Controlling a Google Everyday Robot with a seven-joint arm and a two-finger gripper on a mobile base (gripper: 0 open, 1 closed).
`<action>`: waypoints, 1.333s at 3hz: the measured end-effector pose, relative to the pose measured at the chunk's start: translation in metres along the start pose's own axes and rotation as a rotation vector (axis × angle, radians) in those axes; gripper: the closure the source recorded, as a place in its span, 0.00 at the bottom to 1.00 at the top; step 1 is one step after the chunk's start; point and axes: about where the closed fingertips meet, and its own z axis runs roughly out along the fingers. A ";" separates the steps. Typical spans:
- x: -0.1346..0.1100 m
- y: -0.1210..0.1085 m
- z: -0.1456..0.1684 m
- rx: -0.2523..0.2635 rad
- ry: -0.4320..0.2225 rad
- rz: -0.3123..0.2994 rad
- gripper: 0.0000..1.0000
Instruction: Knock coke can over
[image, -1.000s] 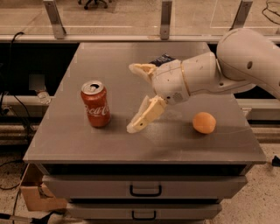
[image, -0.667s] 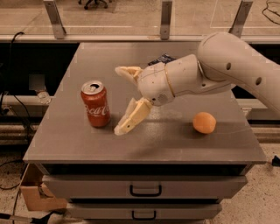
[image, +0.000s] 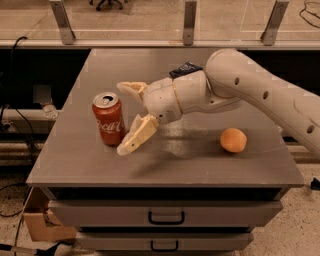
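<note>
The red coke can (image: 108, 118) stands upright on the left part of the grey tabletop (image: 100, 165). My gripper (image: 125, 117) is open just to the right of the can, its cream fingers spread. One finger (image: 131, 89) reaches behind the can's top. The other finger (image: 137, 135) points down beside the can's base. The can sits at the mouth of the fingers. I cannot tell whether a finger touches it.
A round orange fruit (image: 233, 140) lies on the right part of the table. A small dark blue snack packet (image: 184, 68) shows behind my arm. The table has drawers (image: 166, 215) below its front edge. A rail with posts runs along the back.
My gripper has moved left across the table toward the can, from about a hand's width away to right beside it. The can and the orange have not moved.
</note>
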 end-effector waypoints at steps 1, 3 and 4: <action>0.000 -0.005 0.012 -0.026 -0.047 0.011 0.00; 0.006 -0.018 0.032 -0.059 -0.113 0.022 0.18; 0.008 -0.022 0.035 -0.064 -0.124 0.018 0.41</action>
